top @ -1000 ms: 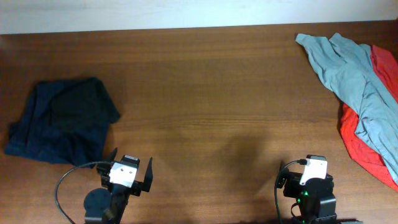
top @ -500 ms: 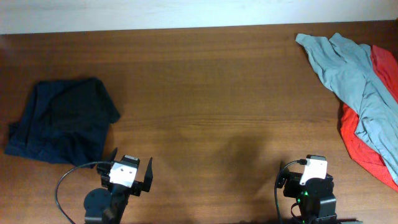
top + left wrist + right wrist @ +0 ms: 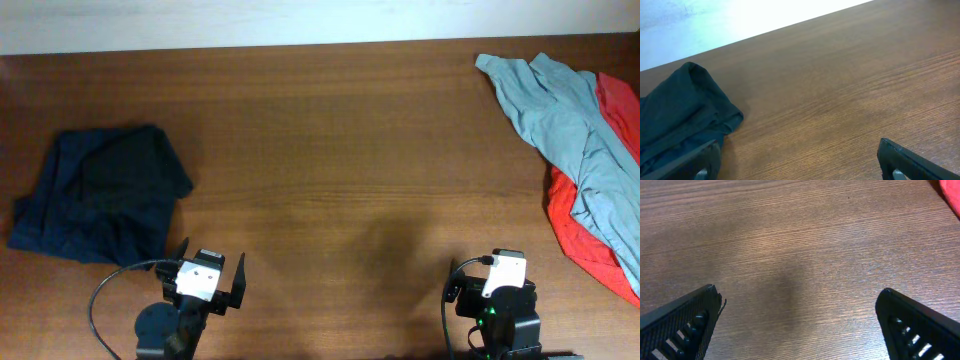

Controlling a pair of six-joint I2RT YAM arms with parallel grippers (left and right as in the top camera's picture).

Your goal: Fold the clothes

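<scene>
Left pincer [image 3: 212, 252] spread wide, nothing between the fingers, low over bare bench [image 3: 330, 150]. In the left wrist view the left pincer [image 3: 797, 160] shows both fingertips at the bottom corners with only wood grain between them.

Right pincer [image 3: 492, 265] also spread wide and not holding anything. In the overhead view its fingers are mostly hidden under the wrist camera. In the right wrist view the right pincer [image 3: 797, 300] has both fingers far apart over bare wood.

Black T-shirt [image 3: 130, 170] sits ahead and to the left of the left pincer, near it but not touching. It looks like the darker bundle on top of a navy garment [image 3: 50, 225]; the edges between the two are hard to separate and no logo can be made out. In the left wrist view a rounded corner of the dark cloth [image 3: 690, 100] lies just ahead of the left finger.

Grey-blue shirt [image 3: 565, 120] is crumpled ahead and to the right of the right pincer, well apart, draped over a red garment [image 3: 580, 235]. A red corner [image 3: 950, 192] shows at the top right of the right wrist view.
</scene>
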